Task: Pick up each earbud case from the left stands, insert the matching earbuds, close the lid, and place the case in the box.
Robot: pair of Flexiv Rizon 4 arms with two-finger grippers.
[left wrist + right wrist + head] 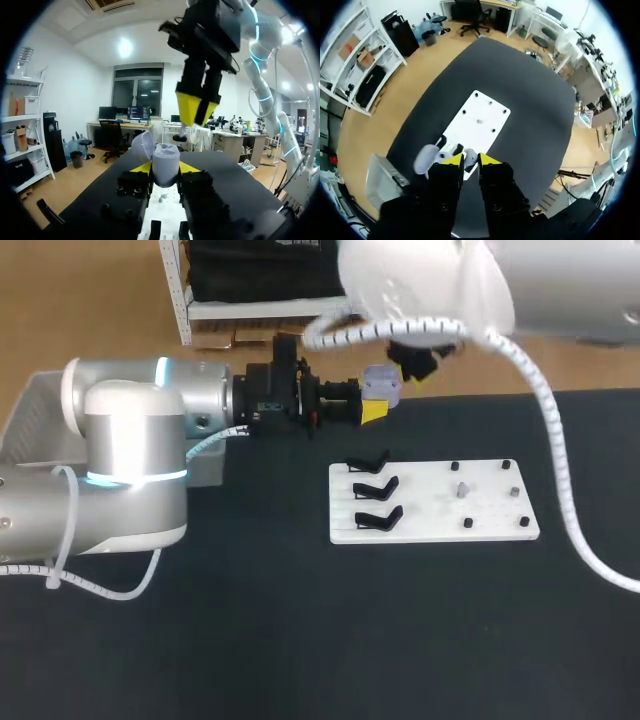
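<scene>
My left gripper point(378, 400) is shut on a lavender earbud case point(380, 382), held above the table behind the white board point(440, 508). In the left wrist view the case point(165, 159) stands between the yellow tips with its lid point(143, 145) swung open. My right gripper point(196, 112) hangs just above the case, pointing down. In the right wrist view a small pale earbud point(469, 159) shows between the narrowly parted tips of the right gripper point(471, 162), with the open lid point(425, 160) beside them.
Three empty black stands point(376, 490) line the board's left end. Several small pegs and a grey piece point(462, 489) sit on its right half. A grey box point(28, 415) stands at the table's far left, partly behind my left arm.
</scene>
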